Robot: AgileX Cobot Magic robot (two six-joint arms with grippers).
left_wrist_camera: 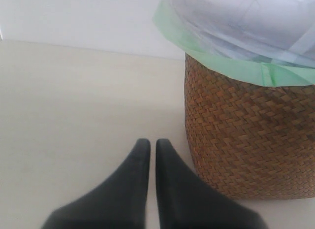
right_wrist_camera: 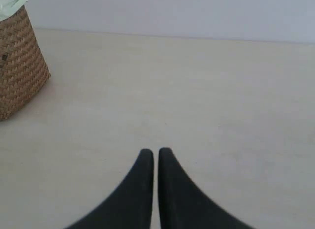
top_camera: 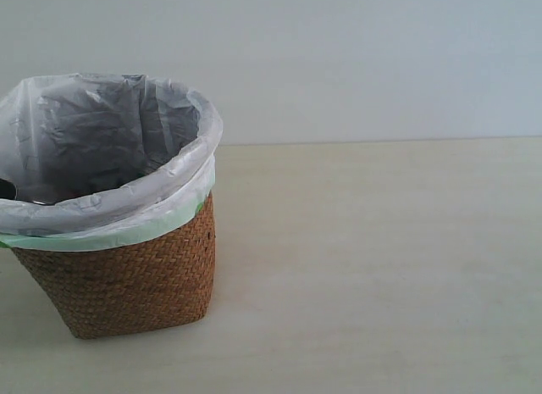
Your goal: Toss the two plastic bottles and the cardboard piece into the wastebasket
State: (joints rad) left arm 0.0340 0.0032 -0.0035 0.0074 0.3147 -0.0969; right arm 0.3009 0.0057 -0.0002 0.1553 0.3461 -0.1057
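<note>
The wastebasket [top_camera: 127, 275] stood upright on the desk [top_camera: 381, 267] at the left of the exterior view. Its brown woven sides narrowed slightly toward the base. A thin whitish bag [top_camera: 110, 131] lined it and was folded out over the rim, and the folded edge ended in a pale green band partway down the weave. The bag's crumpled inner wall showed grey, and the bottom of the basket lay below the rim and could not be seen from any view. To the right of the basket the pale desk ran bare to the plain light wall [top_camera: 381, 55] behind. The left end effector [left_wrist_camera: 153, 145] hung well above the desk, short of the basket, which stood ahead and to the right. Its two dark fingers [left_wrist_camera: 133, 179] were drawn together so that only a thin slit showed between the tips, and they gripped nothing. The right end effector [right_wrist_camera: 156, 154] hung over open desk well apart from the basket, which showed only as a woven corner at the edge of the right wrist view. Its fingers were likewise pressed almost together, with nothing held between them. Neither end effector touched the basket or the bag.
</note>
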